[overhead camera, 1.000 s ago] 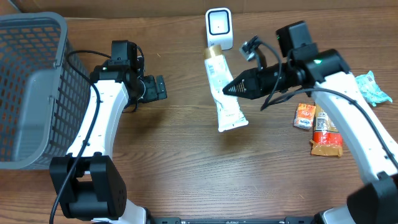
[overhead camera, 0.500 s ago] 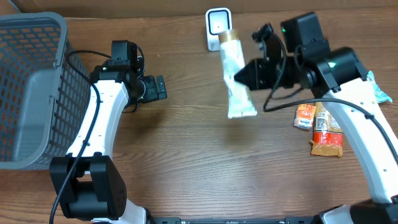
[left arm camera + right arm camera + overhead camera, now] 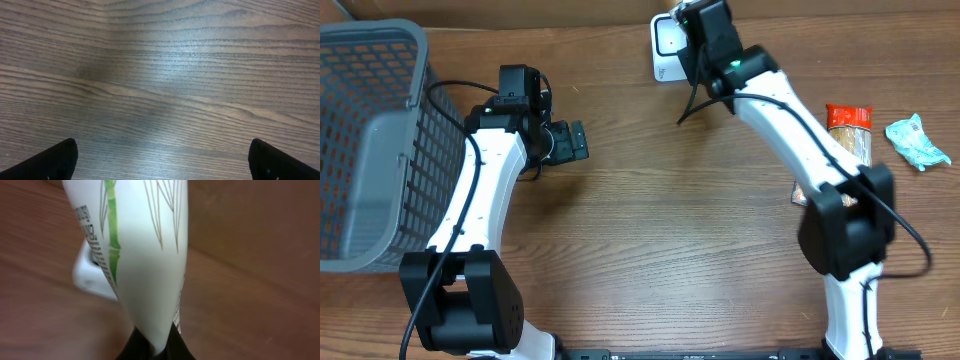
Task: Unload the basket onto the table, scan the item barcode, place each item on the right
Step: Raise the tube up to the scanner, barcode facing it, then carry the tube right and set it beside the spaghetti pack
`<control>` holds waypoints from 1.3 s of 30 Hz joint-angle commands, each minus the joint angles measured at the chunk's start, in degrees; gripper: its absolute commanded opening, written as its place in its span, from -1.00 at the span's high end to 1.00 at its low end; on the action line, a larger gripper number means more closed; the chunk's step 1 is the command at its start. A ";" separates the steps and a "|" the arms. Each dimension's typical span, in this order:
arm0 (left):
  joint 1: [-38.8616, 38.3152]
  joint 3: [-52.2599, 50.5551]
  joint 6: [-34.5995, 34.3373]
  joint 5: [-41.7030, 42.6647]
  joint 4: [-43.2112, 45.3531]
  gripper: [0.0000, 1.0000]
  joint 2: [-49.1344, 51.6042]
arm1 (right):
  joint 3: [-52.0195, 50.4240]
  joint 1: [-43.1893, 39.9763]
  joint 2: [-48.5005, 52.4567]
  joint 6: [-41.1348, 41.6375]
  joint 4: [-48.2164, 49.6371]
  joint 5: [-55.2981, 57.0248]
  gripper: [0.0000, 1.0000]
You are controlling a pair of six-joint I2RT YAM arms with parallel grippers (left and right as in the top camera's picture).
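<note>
The item is a white tube (image 3: 145, 255) printed with green bamboo, and it fills the right wrist view. My right gripper (image 3: 156, 346) is shut on its middle. The tube hangs right in front of the white barcode scanner (image 3: 89, 277), which shows blurred behind it. In the overhead view the right arm reaches to the scanner (image 3: 665, 45) at the table's far edge, and its wrist hides the tube. My left gripper (image 3: 575, 142) stands open over bare wood left of centre, with nothing between its fingers (image 3: 55, 159).
A grey mesh basket (image 3: 370, 140) fills the left side. An orange-brown snack packet (image 3: 848, 118) and a teal packet (image 3: 918, 140) lie at the right. The right arm's base link stands at the centre right, over another packet (image 3: 800, 190).
The right arm swung the tube back from the table's middle to the scanner. The arm now covers the tube from above. The left arm has not moved.
</note>
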 commanded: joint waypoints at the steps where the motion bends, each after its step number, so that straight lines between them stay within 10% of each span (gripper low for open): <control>1: -0.15 0.63 1.07 -0.35 -0.02 -0.99 -0.50 | 1.75 1.62 2.23 -17.53 8.39 13.16 0.93; 25: -0.15 0.63 1.07 -0.37 -0.02 -1.00 -0.50 | 1.70 2.43 7.21 -28.35 17.03 18.51 0.93; 39: -0.15 0.63 1.07 -0.37 -0.02 -0.99 -0.50 | 1.70 -2.99 -17.73 20.15 -33.20 -10.14 0.93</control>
